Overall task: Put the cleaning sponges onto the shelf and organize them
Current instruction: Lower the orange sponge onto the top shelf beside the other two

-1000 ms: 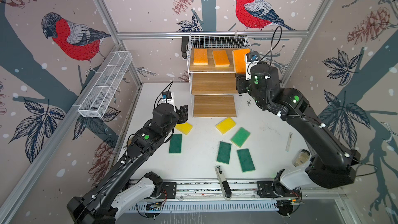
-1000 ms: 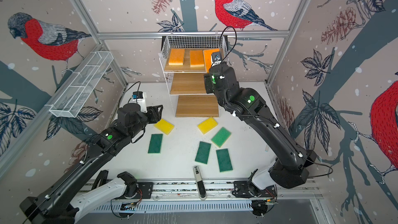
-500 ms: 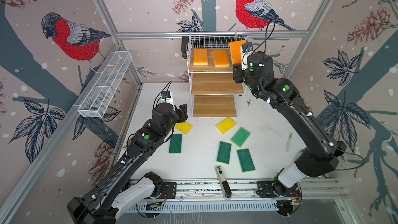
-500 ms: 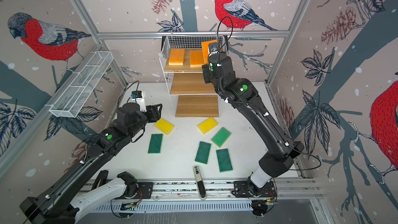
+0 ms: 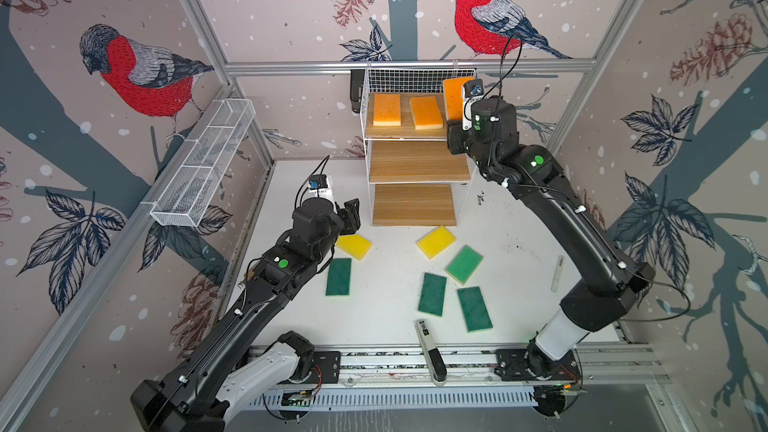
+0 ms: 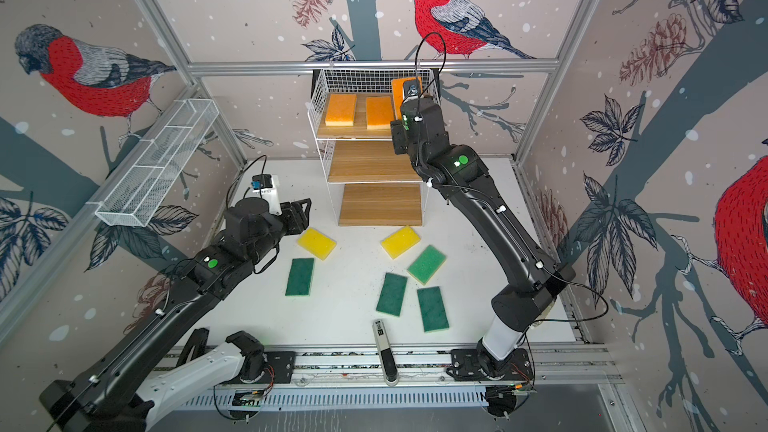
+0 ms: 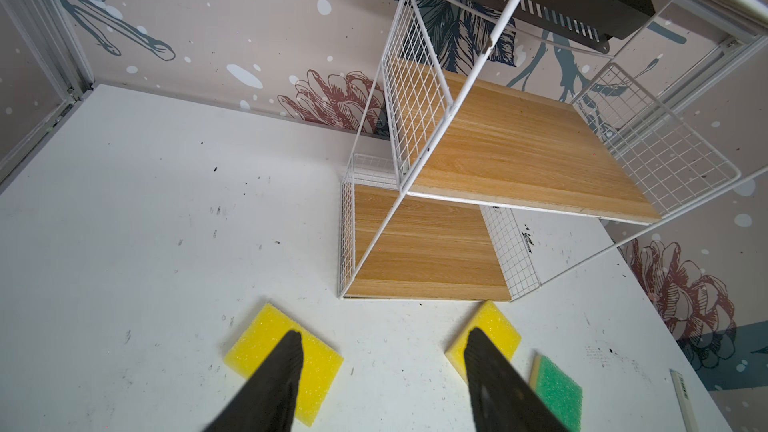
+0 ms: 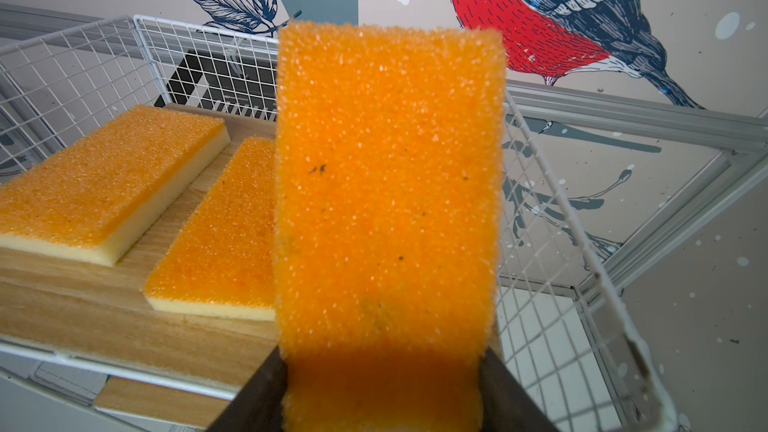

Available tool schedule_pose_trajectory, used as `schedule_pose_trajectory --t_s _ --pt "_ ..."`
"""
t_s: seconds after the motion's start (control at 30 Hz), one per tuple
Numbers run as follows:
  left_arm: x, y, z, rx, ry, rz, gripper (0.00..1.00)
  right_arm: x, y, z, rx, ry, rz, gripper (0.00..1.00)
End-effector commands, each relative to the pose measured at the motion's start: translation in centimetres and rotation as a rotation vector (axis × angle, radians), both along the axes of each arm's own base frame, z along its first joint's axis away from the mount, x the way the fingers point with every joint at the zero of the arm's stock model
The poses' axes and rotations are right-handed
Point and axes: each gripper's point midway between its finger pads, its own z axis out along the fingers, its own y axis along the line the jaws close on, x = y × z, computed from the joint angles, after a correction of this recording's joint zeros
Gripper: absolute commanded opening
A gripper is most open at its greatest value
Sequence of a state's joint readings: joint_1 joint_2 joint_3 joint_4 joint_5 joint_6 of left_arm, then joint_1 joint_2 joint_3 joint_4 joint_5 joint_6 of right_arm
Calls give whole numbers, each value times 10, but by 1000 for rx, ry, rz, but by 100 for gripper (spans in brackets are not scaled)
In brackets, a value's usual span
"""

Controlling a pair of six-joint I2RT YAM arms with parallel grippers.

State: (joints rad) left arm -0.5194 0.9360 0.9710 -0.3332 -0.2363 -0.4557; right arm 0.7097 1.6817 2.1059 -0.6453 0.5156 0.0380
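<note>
The shelf (image 5: 417, 162) stands at the back of the table. Two orange sponges (image 5: 387, 110) (image 5: 426, 113) lie flat on its top board. My right gripper (image 8: 382, 367) is shut on a third orange sponge (image 5: 453, 97), holding it upright over the right end of that board, just inside the wire side. On the table lie two yellow sponges (image 5: 353, 246) (image 5: 436, 241) and several green sponges (image 5: 338, 276) (image 5: 432, 293). My left gripper (image 7: 383, 334) hovers open above the table, empty, next to the left yellow sponge (image 7: 266, 338).
A long white mesh trough (image 5: 203, 168) hangs on the left wall frame. A white-and-black handheld device (image 5: 430, 351) lies at the front edge. A thin white stick (image 5: 557, 274) lies at the right. The shelf's middle board (image 6: 370, 162) and bottom board (image 6: 380, 205) are bare.
My right gripper has moved the orange sponge back, from beside the top board to over its right end. The left arm has not moved.
</note>
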Motion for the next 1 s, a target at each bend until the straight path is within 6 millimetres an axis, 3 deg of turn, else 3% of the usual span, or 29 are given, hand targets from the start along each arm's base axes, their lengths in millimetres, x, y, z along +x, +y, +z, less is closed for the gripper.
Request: schedule_pose_trajectory --t_s 0.0,0.53,0.97 --pt "4 -2 6 -12 -32 -9 63 6 4 6 40 -20 8 61" --pt "7 1 4 -19 -28 -2 63 27 -4 -15 40 24 -37 62" --pt "11 -1 0 -24 -20 -6 63 37 -6 -20 63 44 -67 67"
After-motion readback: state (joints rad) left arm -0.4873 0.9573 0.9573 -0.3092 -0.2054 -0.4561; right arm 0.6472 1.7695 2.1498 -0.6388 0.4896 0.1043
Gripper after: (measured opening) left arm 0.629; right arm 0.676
